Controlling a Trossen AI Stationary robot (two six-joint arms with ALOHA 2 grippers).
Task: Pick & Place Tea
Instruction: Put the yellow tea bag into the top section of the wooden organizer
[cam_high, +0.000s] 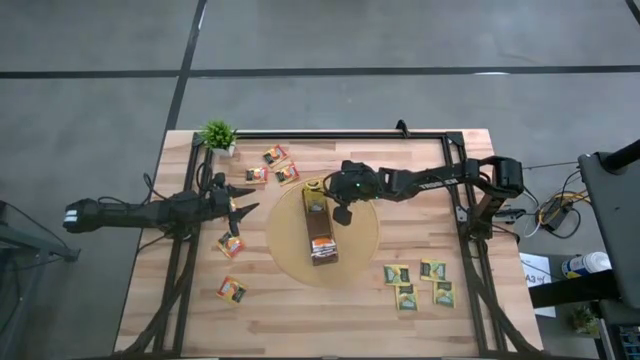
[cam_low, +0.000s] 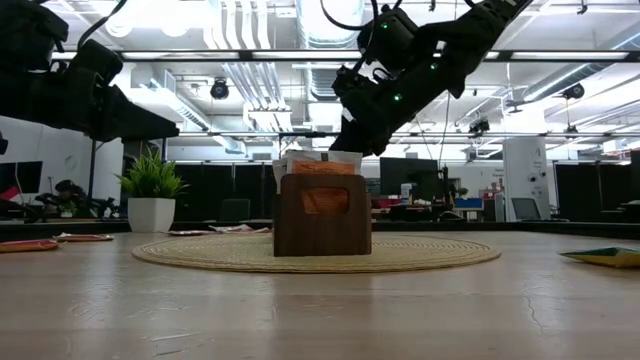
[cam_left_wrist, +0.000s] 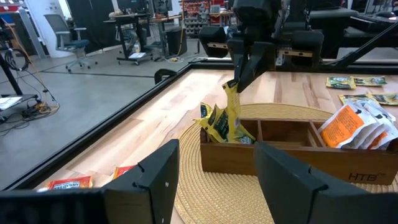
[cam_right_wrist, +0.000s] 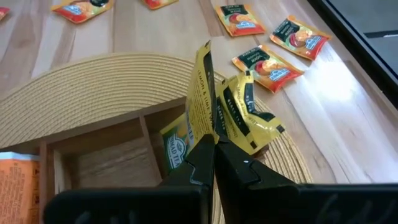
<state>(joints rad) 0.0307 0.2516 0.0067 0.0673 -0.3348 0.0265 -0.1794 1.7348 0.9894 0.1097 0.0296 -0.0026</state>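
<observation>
Right wrist view: right gripper's fingers (cam_right_wrist: 214, 152) clench a yellow sachet (cam_right_wrist: 202, 93) above the wooden box (cam_right_wrist: 93, 155); left gripper (cam_high: 243, 211), part open, waits out of view.

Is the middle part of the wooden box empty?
Empty. The wooden box's middle compartment shows bare wood; sachets fill both end compartments.

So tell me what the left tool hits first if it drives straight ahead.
Probably the wooden box on the woven mat. The open left tool points at the box's long side, where yellow sachets stand in its end compartment. The right tool, shut on one sachet, hangs just beyond; depth is uncertain.
</observation>
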